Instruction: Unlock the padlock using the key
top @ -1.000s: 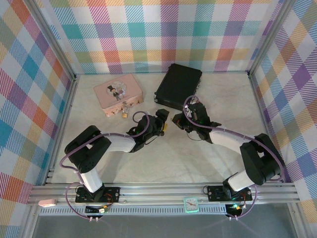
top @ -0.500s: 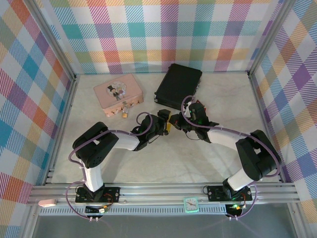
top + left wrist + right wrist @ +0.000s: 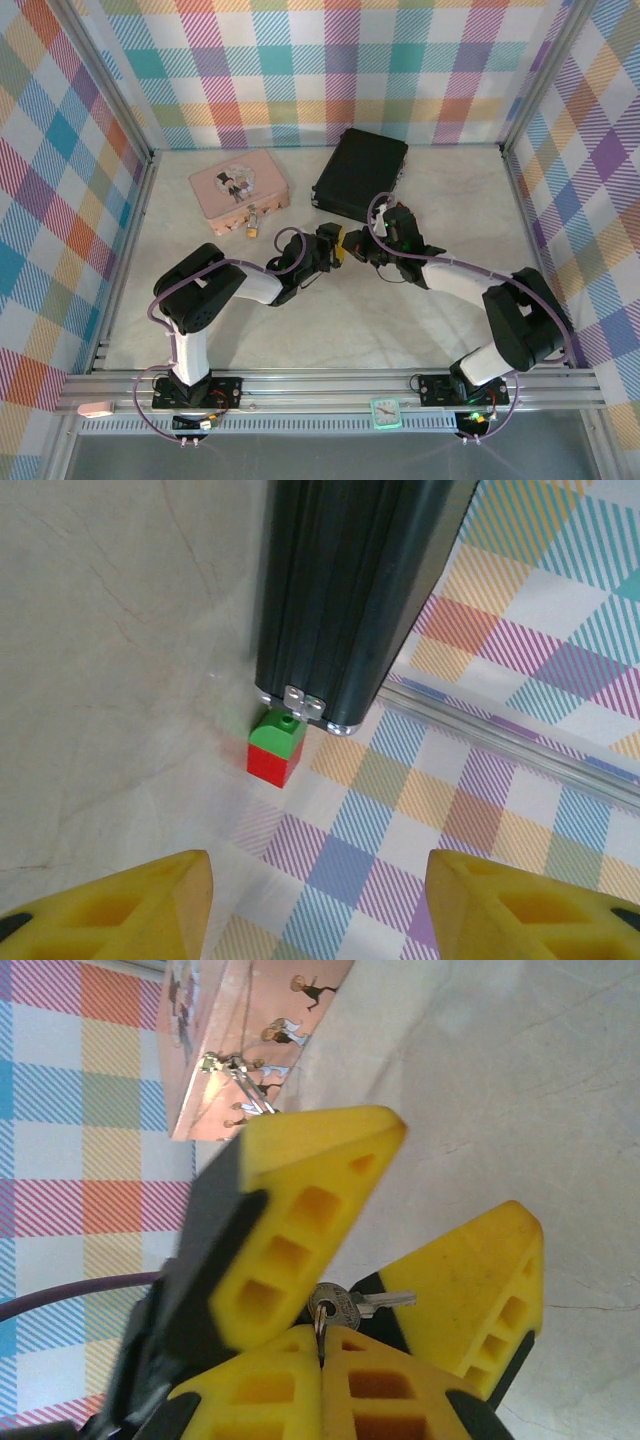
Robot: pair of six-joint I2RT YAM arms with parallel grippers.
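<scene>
We judged the task to be at an early stage. The padlock [image 3: 251, 228] sat against the near side of the pink tin [image 3: 238, 190], well apart from both arms. Its shackle looked closed, though it was too small for us to be sure. We also could not tell whether it hung from the tin's clasp or merely lay beside the tin on the tabletop [image 3: 330, 320].

The key [image 3: 345, 1305] was up off the tabletop, near its middle. The right end effector [image 3: 320, 1355] was clamped shut on the key's head end, with the blade sticking out past its pads.

The left end effector [image 3: 333, 243] had met it there nose to nose. In the right wrist view, one of its yellow fingers [image 3: 300, 1220] stood just above the key's head. The other finger [image 3: 490, 1280] stood beyond the blade tip. The jaws were apart, bracketing the key, and we saw neither finger clearly pressing on it.

The left wrist view showed the same wide gap between its fingertips. The black case [image 3: 350, 580] and a red and green block [image 3: 277, 745] lay beyond them.

We read this as a hand-over or re-grip of the key in progress. So the key had been picked up, and nothing had been done at the lock. What remained, in our judgement, was:
- settling the grip on the key
- carrying the key to the padlock and steadying the padlock
- inserting the blade and turning it until the shackle released
</scene>
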